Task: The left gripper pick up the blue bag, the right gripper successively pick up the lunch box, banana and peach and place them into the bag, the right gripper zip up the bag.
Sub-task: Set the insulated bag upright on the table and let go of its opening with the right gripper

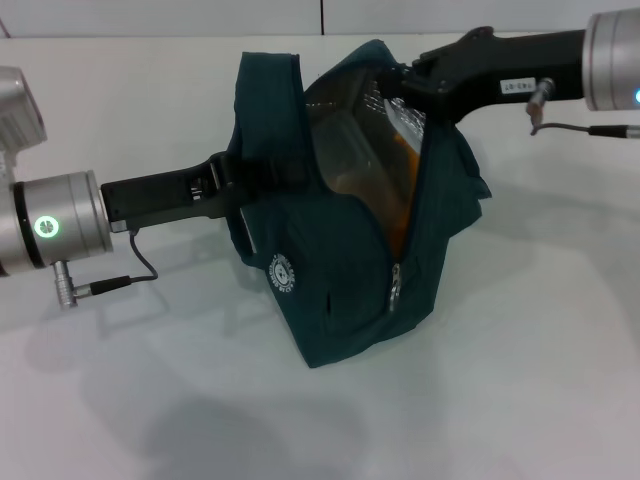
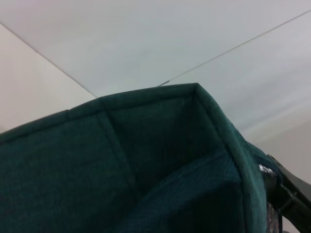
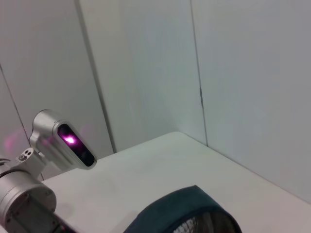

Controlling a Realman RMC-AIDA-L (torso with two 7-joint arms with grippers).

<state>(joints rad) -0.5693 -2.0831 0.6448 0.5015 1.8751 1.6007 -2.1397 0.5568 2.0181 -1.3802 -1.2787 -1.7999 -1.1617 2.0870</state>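
Plain white tabletop (image 1: 520, 400), matte, with soft shadows under the gear. Behind it there's a pale wall (image 3: 243, 73) made of panels with thin vertical seams, best seen in the right wrist view.

The bag (image 1: 340, 250) sits about mid-table, dark teal, tilted with its mouth open toward the back right. You can see the foil lining and something orange inside, could be the banana but I can't say for sure. The zipper pull (image 1: 396, 285) hangs partway down the front seam, so it's only partly zipped. Round white logo (image 1: 285, 270) faces the camera.

The left gripper (image 1: 225, 185) comes in from the left and its tip is buried in the folds on the bag's left side. Looks like it has hold of the fabric there, but the fingers are covered, so I can't tell how far they're closed. Left wrist view shows teal cloth (image 2: 146, 170) across its lower part.

The right gripper (image 1: 400, 85) reaches in from the upper right, tip right at the top edge of the bag's opening, touching or just inside the rim. Its fingers are hidden too, can't tell if they're gripping anything. Right wrist view only catches a curved bit of the bag's edge (image 3: 184, 208) and the left arm's silver segment (image 3: 29, 194).
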